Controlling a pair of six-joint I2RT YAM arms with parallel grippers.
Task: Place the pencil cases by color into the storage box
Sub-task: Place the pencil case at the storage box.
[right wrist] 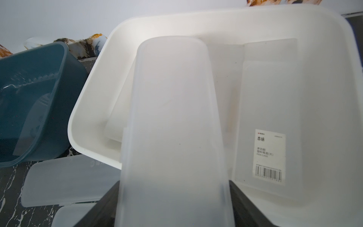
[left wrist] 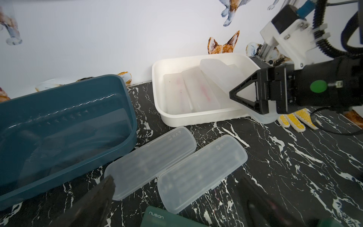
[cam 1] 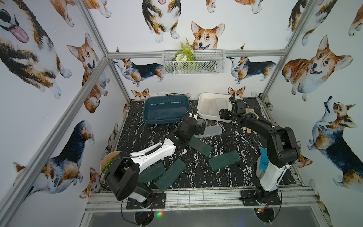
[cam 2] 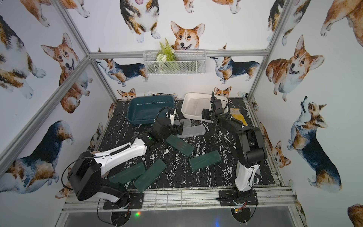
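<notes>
Left arm (cam 1: 151,155): white forearm shell with small screws, black coiled cable, black joint housings, green round marker (cam 1: 177,138). Right arm (cam 1: 282,141): black upper links, white lower link, corrugated black cable. Right gripper (right wrist: 174,184): black fingers. Black bolted base plates (cam 1: 159,198).

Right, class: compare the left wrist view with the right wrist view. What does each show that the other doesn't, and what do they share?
Only the left wrist view: the yellow glove, the end of a dark green case, and the right hand seen from the side.

Only the right wrist view: a barcode label on a boxed case.

Both: the frosted case gripped by the right hand over the white box, the blue box, and two frosted cases lying on the table.
</notes>
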